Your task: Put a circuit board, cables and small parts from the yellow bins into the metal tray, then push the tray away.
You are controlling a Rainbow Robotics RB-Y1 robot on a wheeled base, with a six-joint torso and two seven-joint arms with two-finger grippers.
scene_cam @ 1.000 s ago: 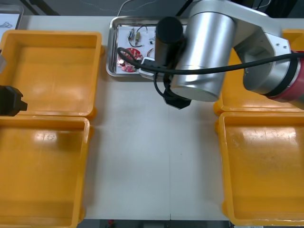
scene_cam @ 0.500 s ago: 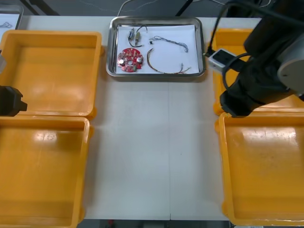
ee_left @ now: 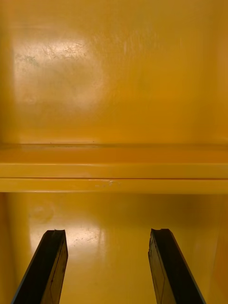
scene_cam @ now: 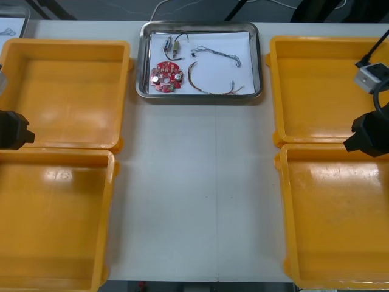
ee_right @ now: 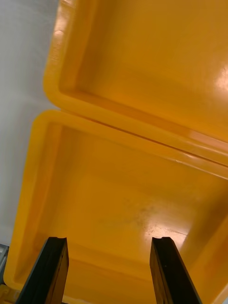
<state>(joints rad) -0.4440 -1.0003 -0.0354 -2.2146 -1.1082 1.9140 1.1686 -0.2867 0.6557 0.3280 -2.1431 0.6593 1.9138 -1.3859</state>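
Shiny metal tray [scene_cam: 143,67] at the far middle of the light table [scene_cam: 194,194], white inside, set between the two far yellow bins [scene_cam: 67,91]; within it a round red circuit board [scene_cam: 166,76] at the left, thin cables [scene_cam: 213,90] just beside on the right, small metal parts [scene_cam: 171,44] near the far left corner. Right gripper [ee_right: 109,240] over the right-hand bins near their meeting rims, black fingers wide apart, nothing between. Left gripper [ee_left: 107,232] likewise spread and unladen above the left-hand bins, the meeting rims just ahead of the fingertips

Parted end effector [ee_left: 108,233] above yellow bins [ee_left: 114,167]
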